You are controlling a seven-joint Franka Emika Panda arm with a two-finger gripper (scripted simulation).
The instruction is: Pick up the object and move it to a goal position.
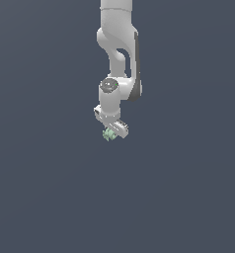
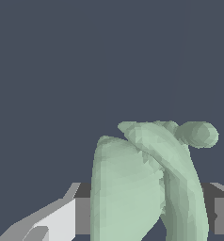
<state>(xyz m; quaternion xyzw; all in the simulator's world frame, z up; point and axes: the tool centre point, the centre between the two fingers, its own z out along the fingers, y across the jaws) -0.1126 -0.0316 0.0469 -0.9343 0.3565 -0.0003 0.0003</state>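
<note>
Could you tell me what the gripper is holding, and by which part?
The gripper holds the mint-green object; which part it grips cannot be told.

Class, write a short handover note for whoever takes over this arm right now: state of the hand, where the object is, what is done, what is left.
Hand: shut on the green lump, which sits between the fingers in the wrist view.
Done: the lump is gripped.
Left: carry it to the goal and stop there. No goal marker shows in either view, and the plain grey background does not show whether the lump is lifted.
</note>
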